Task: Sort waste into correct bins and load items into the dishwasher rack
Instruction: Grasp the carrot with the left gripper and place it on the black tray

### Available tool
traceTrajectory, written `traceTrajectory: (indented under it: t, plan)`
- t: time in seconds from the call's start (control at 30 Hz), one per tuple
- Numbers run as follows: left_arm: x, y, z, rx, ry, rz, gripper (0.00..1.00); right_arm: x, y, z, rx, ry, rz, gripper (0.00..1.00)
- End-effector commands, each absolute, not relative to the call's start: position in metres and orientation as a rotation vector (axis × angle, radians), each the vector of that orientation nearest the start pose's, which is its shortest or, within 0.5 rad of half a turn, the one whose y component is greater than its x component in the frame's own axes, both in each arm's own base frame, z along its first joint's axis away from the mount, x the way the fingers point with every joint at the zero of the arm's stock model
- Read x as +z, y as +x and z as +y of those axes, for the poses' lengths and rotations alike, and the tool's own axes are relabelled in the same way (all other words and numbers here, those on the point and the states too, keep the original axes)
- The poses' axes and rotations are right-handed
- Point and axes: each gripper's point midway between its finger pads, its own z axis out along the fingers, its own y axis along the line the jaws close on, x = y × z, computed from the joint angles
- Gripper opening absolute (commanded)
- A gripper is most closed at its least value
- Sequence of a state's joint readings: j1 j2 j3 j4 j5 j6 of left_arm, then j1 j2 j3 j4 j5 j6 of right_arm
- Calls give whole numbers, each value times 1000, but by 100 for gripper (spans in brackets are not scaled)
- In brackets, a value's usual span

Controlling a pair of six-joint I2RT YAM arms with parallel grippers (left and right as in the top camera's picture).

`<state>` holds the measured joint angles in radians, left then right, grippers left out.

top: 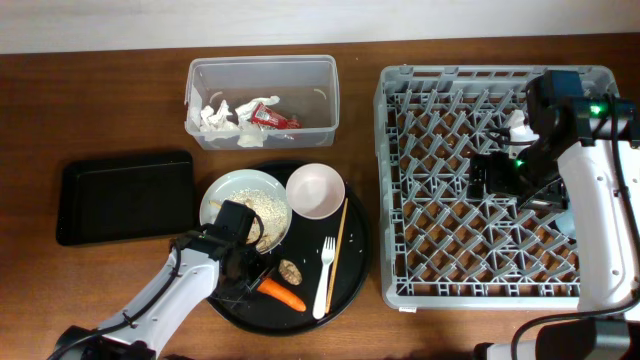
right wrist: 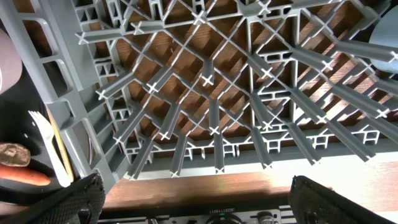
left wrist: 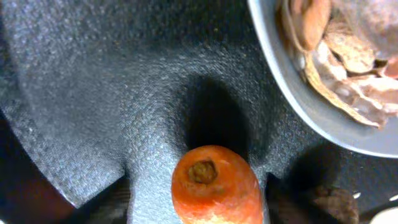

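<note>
The orange carrot (top: 283, 295) lies on the round black tray (top: 355, 250), near its front. My left gripper (top: 250, 283) is open and down at the tray, its fingers either side of the carrot's blunt end (left wrist: 214, 183) with gaps on both sides. The pale green plate (top: 225, 195) holds rice and scraps (left wrist: 348, 56). Beside it are the white-pink bowl (top: 315, 190), wooden chopstick (top: 339, 240), white fork (top: 324, 275) and brown pit (top: 290, 269). My right gripper (top: 492, 178) is open and empty above the grey dishwasher rack (top: 400, 200), which also fills the right wrist view (right wrist: 211, 93).
The clear tub (top: 325, 95) at the back holds white tissue (top: 215, 120) and the red wrapper (top: 268, 117). The shallow black rectangular tray (top: 125, 195) sits at the left. A pale blue cup (top: 566, 222) sits in the rack by my right arm.
</note>
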<state>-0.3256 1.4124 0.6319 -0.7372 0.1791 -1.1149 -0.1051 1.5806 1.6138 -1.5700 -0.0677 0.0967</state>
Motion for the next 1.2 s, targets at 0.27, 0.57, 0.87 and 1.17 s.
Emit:
traceTrajectory:
  t: [0.27,0.57,0.87,1.17]
  plan:
    - [-1,183,-106,-355,-1227,3008,24,207,272,-20,95,300,3070,98]
    - [130,276,-132,-648,-660,2695,7,207,273,-20,95,300,3065,98]
    - [263,434,-89,-551,-563,1918,1,207,274,-20,95,299,3062,98]
    - [228,416,42,-270,-869,2023,1,207,274,-20,95,300,3062,98]
